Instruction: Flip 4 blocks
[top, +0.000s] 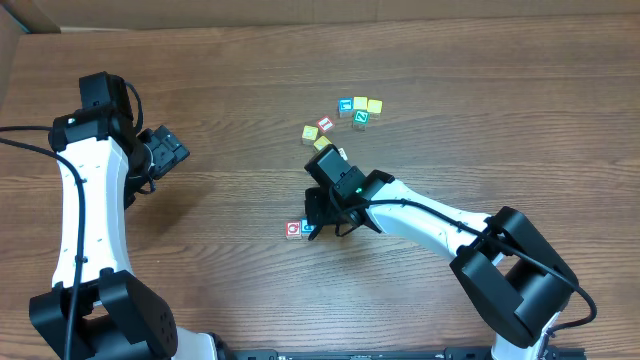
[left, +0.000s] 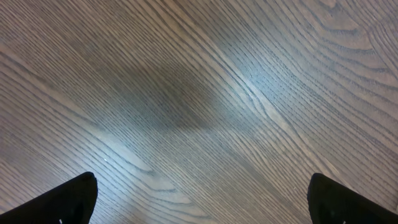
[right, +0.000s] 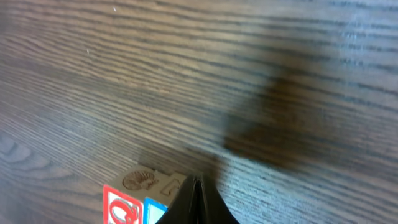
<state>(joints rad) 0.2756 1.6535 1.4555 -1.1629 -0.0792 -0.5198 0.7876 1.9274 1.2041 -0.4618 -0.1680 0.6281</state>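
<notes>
Two blocks sit side by side near the table's middle: a red-framed Q block (top: 293, 229) (right: 120, 208) and a blue-faced block (top: 307, 228) (right: 155, 213). My right gripper (top: 318, 221) (right: 197, 188) is shut with nothing between its fingers. Its tips are down against the blue block's right side and hide part of it. A green N block (top: 361, 117) lies in the far cluster. A pale block (top: 340, 153) peeks out just behind the right wrist. My left gripper (top: 167, 150) (left: 205, 202) hangs open over bare wood at the left, far from all blocks.
The far cluster also holds a blue-faced cube (top: 345, 105), yellow cubes (top: 367, 104), a red-faced cube (top: 325, 124) and two more yellow cubes (top: 315, 137). The right arm (top: 430, 222) stretches across the table from the front right.
</notes>
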